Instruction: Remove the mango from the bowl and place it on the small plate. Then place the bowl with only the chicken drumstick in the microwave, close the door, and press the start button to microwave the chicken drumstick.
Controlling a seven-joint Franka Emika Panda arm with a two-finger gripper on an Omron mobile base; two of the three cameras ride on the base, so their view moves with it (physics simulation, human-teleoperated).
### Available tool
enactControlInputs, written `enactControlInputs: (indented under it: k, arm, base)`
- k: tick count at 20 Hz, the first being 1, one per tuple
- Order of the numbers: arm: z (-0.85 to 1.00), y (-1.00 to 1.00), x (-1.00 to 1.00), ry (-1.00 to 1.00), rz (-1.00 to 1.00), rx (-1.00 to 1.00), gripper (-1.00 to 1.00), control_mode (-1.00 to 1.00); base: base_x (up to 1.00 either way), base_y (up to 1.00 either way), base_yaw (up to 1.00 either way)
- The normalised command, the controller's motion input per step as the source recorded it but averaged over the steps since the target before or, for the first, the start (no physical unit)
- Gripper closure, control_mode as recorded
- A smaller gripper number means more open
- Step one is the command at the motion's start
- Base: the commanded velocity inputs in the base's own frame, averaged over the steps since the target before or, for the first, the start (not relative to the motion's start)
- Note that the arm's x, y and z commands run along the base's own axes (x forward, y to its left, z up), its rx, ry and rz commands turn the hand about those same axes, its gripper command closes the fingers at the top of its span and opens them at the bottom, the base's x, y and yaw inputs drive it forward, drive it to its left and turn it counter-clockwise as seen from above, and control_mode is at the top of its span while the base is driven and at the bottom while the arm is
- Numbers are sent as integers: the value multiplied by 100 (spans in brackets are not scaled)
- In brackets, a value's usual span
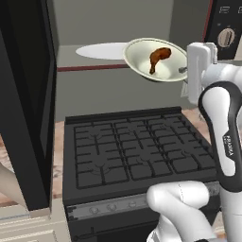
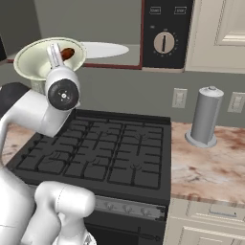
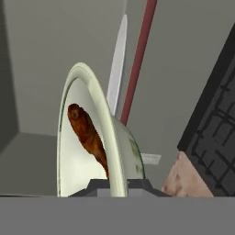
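Pincer [image 3: 117, 190] is clamped on the rim of the bowl [image 1: 142, 59], holding it tilted in the air above the stove [image 1: 132, 151], just in front of the open microwave [image 2: 95, 28] cavity. The chicken drumstick [image 1: 159, 57] lies inside the bowl, thick end up in the hand view. The white turntable [image 1: 101, 50] sits inside the cavity behind the bowl, the door [image 1: 26, 104] stands swung open at left, and the control panel dial [image 2: 164, 42] is to the right.
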Motion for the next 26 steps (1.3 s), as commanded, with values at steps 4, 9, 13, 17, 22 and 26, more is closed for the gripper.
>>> enactControlInputs:
  k: [4, 9, 13, 17, 22, 26]
  arm:
    - [23, 0, 44, 2, 0, 4, 100, -100]
    - [21, 0, 50, 3, 0, 1, 100, -100]
    - [18, 3, 50, 1, 0, 1, 100, -100]
    - [13, 12, 50, 2, 0, 1, 100, -100]
    - [2, 25, 50, 2, 0, 0, 100, -100]
    - [0, 20, 47, 0, 0, 0, 100, -100]
  base:
    - [0, 0, 0]
    - [0, 0, 0]
    - [0, 0, 0]
    - [0, 0, 0]
    - [0, 0, 0]
    - [0, 0, 0]
